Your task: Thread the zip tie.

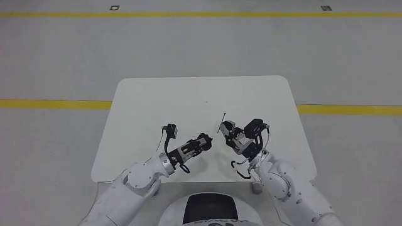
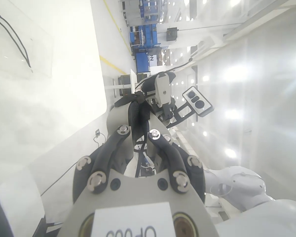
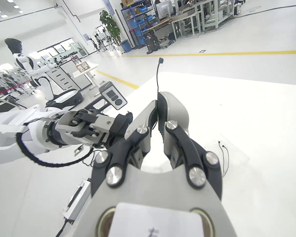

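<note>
White table (image 1: 157, 100), zip tie (image 3: 157, 82) pinched upright

Right gripper (image 3: 157, 99) is pressed together low on the black strap. This leaves the square head (image 3: 160, 61) standing free above the fingertips, with the tail below them likely the end for threading. Just beside it, the left gripper (image 1: 206, 140) faces in, its pads seemingly closed on a zip tie's small black head. Beyond the right gripper, two more zip ties lie on a clear sheet (image 3: 234, 156).
</note>
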Motion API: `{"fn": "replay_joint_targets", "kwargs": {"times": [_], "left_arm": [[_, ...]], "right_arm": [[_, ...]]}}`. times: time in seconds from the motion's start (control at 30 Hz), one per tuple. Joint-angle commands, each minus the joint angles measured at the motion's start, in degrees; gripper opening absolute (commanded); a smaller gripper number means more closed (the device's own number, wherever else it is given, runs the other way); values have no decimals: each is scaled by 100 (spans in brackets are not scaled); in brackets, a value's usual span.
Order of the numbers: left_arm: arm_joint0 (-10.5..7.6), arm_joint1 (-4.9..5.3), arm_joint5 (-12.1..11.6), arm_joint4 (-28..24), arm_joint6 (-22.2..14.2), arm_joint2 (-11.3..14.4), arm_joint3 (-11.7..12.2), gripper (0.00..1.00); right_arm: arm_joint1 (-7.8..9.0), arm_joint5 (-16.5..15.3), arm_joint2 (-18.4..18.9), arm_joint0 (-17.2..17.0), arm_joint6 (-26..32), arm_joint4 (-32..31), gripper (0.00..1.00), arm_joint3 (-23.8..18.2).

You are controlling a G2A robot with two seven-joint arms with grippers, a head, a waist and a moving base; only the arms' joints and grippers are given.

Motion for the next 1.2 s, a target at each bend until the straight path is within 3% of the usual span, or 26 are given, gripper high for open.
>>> {"fn": "replay_joint_targets", "kwargs": {"times": [0.0, 0.2, 0.27, 0.47, 0.67, 1.17], "left_arm": [[0, 0, 0, 0, 0, 0, 0, 0], [19, -11, 0, 29, 81, 48, -14, 0], [68, -21, 0, 230, 306, 83, -24, 0], [261, -74, 0, 749, 1031, 186, -73, 0], [339, -115, 0, 795, 1252, 192, -120, 0], [421, -145, 0, 728, 1226, 109, -194, 0]], "right_arm": [[0, 0, 0, 0, 1, -1, 0, 0], [-3, 28, 1, 3, -1, -6, 0, -3], [-14, 153, -16, -24, -121, -126, 0, -15], [-47, 122, -116, -97, -359, -161, 0, 90], [-77, 0, -225, -80, -526, -198, 0, 240], [-85, 16, -303, -51, -652, -258, 0, 255]]}}
